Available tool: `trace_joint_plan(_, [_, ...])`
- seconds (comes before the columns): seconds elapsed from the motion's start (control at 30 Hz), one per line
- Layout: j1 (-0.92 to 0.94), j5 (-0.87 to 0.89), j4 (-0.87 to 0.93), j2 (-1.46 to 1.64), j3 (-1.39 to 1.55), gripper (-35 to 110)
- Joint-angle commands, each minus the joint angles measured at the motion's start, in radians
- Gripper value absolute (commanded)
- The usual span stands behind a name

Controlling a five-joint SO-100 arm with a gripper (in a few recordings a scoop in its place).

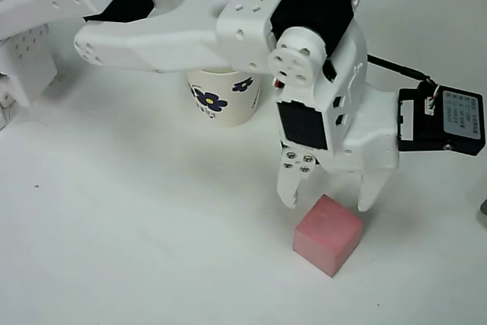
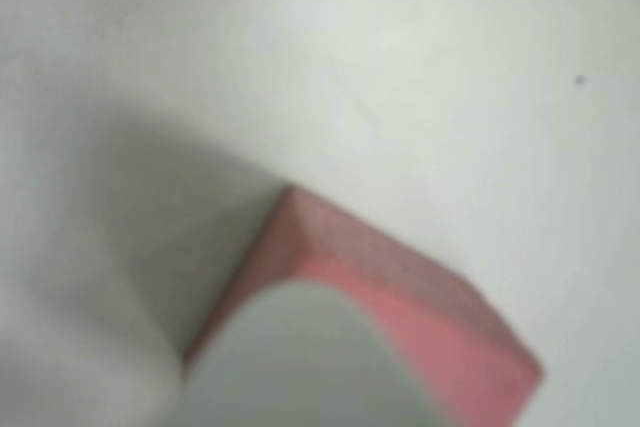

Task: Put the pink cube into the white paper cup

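**Closing in on the cube**

Hovering at the far edge of the small matte salmon-pink cube, the white two-finger gripper has its claw spread, empty, fingertips down on either side of the cube's upper corner. The cube sits on the white table at about five o'clock in the overhead view; the wrist view shows its corner close and blurred. Its faces lie diagonal to the fingers, so closing now would probably twist or push it away. The cream-white paper cup with dark blue flower prints stands upright at twelve o'clock, its mouth hidden beneath the white arm, which could knock it.
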Motion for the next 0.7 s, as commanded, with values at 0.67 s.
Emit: trace_joint_plan(0.67, [0.017,-0.017,0.009,-0.064,-0.204,36])
